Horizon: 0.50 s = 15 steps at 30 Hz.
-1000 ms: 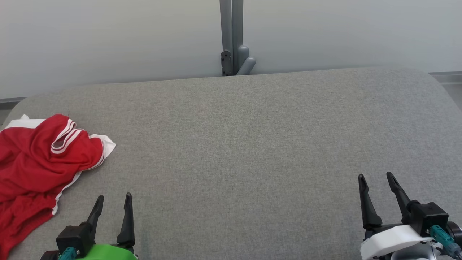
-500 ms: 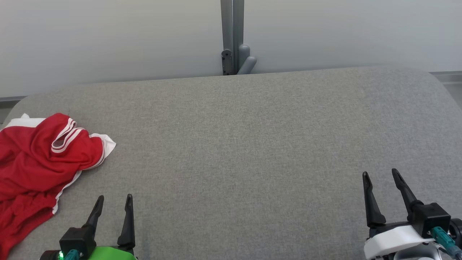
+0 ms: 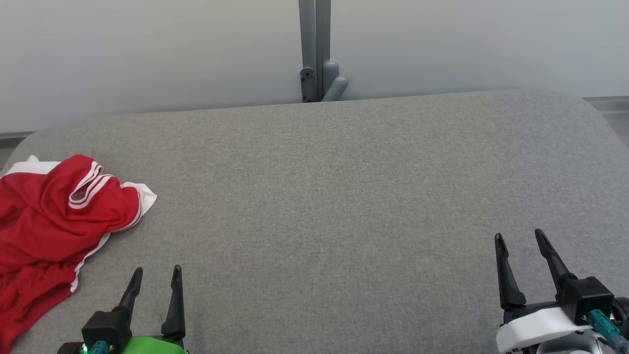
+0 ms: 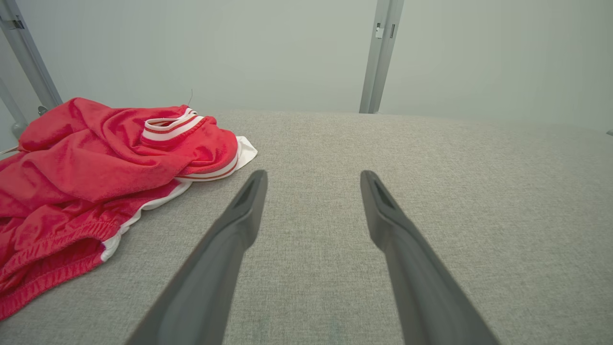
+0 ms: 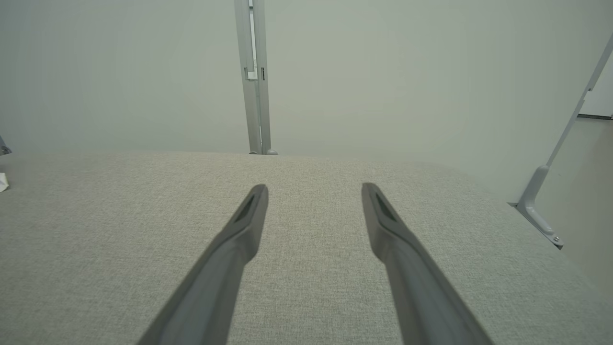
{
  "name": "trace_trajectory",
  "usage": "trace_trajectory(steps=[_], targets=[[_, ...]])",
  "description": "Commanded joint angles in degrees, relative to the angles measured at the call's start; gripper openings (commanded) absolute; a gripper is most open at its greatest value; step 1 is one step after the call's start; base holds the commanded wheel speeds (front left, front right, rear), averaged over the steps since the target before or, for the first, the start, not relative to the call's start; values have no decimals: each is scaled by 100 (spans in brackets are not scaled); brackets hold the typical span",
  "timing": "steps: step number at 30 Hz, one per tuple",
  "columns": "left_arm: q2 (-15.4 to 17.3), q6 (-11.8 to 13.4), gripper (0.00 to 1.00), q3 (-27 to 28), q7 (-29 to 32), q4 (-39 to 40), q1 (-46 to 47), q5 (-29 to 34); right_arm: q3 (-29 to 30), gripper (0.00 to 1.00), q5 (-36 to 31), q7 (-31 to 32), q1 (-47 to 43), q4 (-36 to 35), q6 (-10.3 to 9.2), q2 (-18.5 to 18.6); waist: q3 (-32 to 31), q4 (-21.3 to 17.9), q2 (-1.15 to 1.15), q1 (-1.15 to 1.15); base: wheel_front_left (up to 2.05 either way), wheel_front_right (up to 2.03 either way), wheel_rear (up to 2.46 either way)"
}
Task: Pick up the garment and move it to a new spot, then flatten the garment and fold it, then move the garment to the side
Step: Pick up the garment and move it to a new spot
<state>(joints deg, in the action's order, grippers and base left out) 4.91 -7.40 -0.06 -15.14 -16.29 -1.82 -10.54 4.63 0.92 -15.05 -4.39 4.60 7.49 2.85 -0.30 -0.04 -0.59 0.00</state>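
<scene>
1. Left gripper (image 3: 157, 269) is seen at 7 o'clock in the head view, with its two dark fingers held apart, nothing between them, and pointed toward 12 o'clock over the grey padded surface (image 3: 344, 196)
2. The right gripper (image 3: 519, 234) is found at 4 o'clock in the same view, likewise spread and empty, with its fingers tipped slightly toward 11 o'clock
3. The red garment (image 3: 54, 216), trimmed in white, is laid crumpled on the surface at 9 o'clock in the head view and is cut off by that view's left edge; it is touched by neither gripper
4. From the left gripper the garment is placed near, toward 10 o'clock; in the left wrist view it is seen just beside the fingertip on that view's left, not between the fingers
5. The heap's long axis is judged to run roughly from 7 to 1 o'clock in the head view, from the near left edge of the surface up to the white-banded opening
6. The left arm is judged by far the nearer, since the right gripper is set well apart from the cloth, across the surface
7. The pick-up is judged not yet begun; a swing of the left gripper toward 10 o'clock and a lowering onto a raised fold are thought to be called for
</scene>
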Motion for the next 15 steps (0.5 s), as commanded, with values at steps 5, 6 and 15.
trace_trajectory(steps=[5,6,15], targets=[[-3,-15,100,-61,-2,-24,93,-43,28,100,63,-20,-90,-5,1,10,2,143,59,0,0,0,0],[-7,-15,100,-61,-2,-24,107,-49,29,100,55,-20,-109,-4,0,10,-2,202,59,0,0,0,0],[24,-14,100,-57,-2,-87,123,-40,-48,100,142,-20,-137,19,0,11,-27,1196,59,0,0,0,0]])
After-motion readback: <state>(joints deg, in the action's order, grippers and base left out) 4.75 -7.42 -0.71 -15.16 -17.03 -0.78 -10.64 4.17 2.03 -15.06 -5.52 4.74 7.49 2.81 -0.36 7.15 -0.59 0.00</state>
